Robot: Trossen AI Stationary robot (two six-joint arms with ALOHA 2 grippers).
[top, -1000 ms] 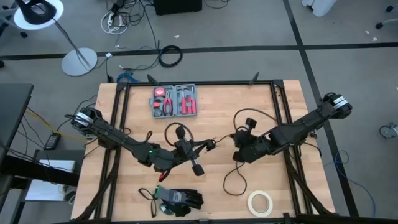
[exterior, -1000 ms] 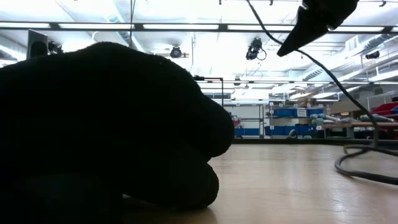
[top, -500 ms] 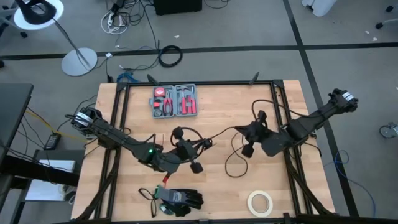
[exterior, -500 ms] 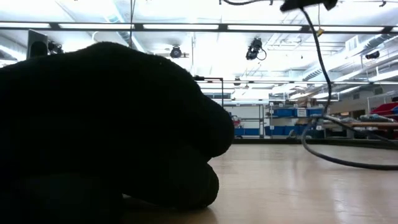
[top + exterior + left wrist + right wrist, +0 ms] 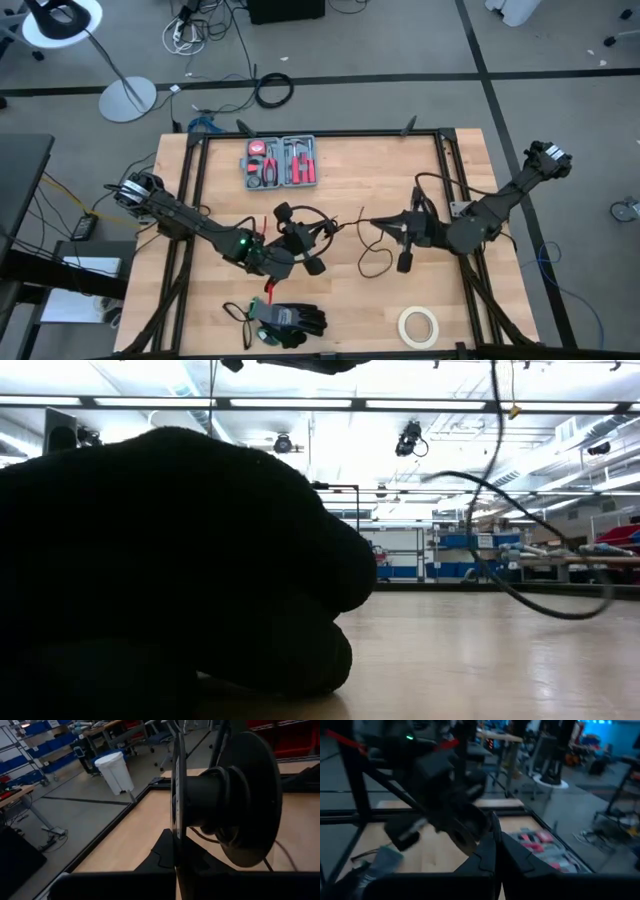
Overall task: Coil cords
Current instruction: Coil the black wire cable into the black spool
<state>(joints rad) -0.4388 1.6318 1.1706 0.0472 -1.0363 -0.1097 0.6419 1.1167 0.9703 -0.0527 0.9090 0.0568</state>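
While I lean in from both sides, my pose: both arms stretch well above the pale wooden worktop (image 5: 340, 190) and meet near its middle.
Left arm: runs from the left edge, elbow down, towards the centre.
Left claw (image 5: 300, 250): fingers pressed together on the thin rim of a black round reel (image 5: 235, 805), which stands on edge right in front of my wrist camera.
Right arm: comes in from the right edge, forearm sloping down, wrist turned to face the left arm.
Right claw (image 5: 373, 221): fingers together, pinching the thin black flexible cord (image 5: 345, 222).
Cord: stretched in the air between my two claws, wound on the reel at the left one, with a loose tail hanging from the right one clear of the worktop; in the low view it swings as a raised loop.
Nearby: grey case of red-handled tools (image 5: 280, 162) at the far side; black gloves (image 5: 290, 320) and a white tape roll (image 5: 418, 325) at the near edge.
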